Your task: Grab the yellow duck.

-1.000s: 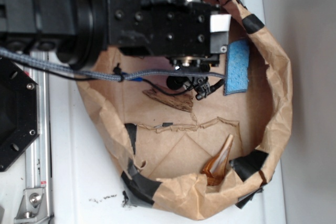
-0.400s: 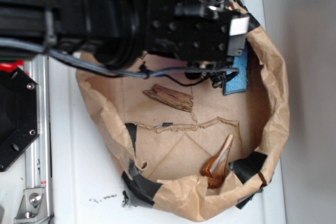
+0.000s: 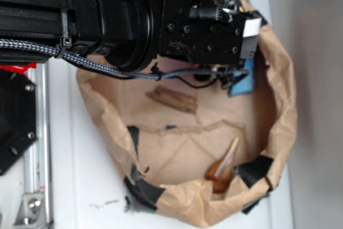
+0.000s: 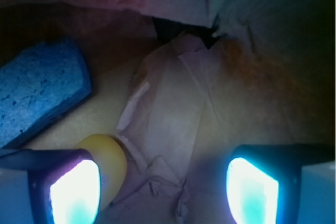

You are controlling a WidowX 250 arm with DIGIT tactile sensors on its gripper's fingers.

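Note:
In the wrist view the yellow duck (image 4: 107,158) shows as a rounded yellow shape at lower left, right beside my left finger (image 4: 73,192). My gripper (image 4: 163,192) is open, with bare crumpled paper between the pads. The right finger (image 4: 252,190) stands well apart from the duck. The blue sponge (image 4: 39,90) lies at the left, just beyond the duck. In the exterior view my gripper (image 3: 220,76) hangs low over the far right of the paper bowl, next to the blue sponge (image 3: 244,81). The duck is hidden there under the arm.
The brown paper bowl (image 3: 281,116) has raised crumpled walls patched with black tape. A piece of brown wood (image 3: 172,99) lies in the middle. An amber translucent cone-shaped piece (image 3: 225,165) leans at the near wall. A metal rail (image 3: 37,159) runs along the left.
My arm has moved to the right, covering more of the blue sponge. The wood piece and amber piece have not moved.

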